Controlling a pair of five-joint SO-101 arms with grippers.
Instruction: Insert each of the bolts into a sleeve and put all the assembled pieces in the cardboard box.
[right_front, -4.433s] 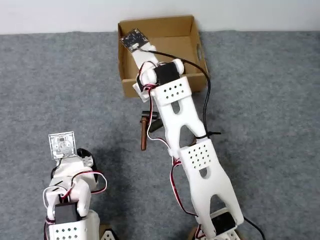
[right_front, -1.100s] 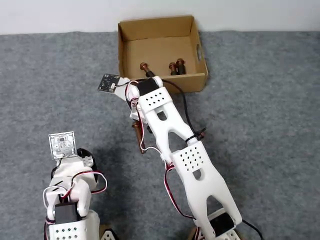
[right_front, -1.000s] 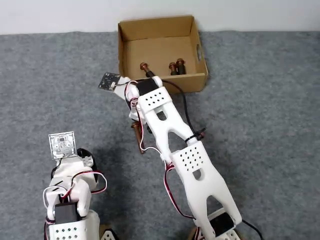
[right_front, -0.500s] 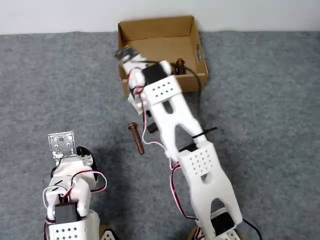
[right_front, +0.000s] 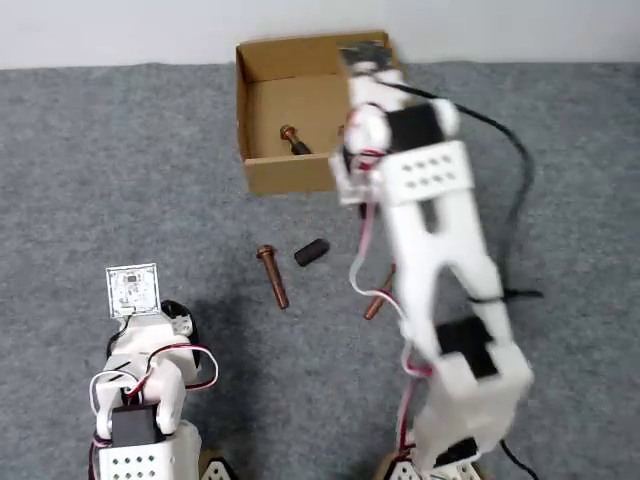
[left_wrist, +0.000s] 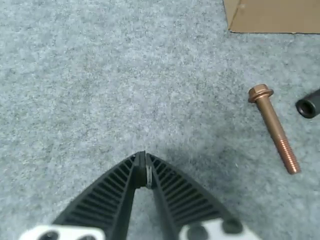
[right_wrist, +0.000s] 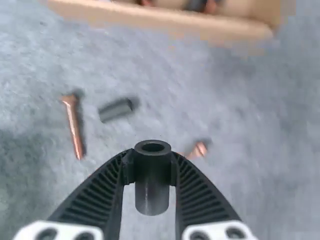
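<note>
Holding a sleeve (right_wrist: 151, 192) in the right gripper (right_wrist: 150, 154), by the box (right_front: 262, 175). Lying in front of the box: a bolt (right_front: 271, 277), another bolt (right_front: 378, 300), a loose sleeve (right_front: 312, 252). Pinching the left gripper (left_wrist: 144, 161) shut, far from the box.

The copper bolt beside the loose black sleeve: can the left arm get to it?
Probably yes: only bare carpet lies between the bolt and the shut left gripper, which must open first.
</note>
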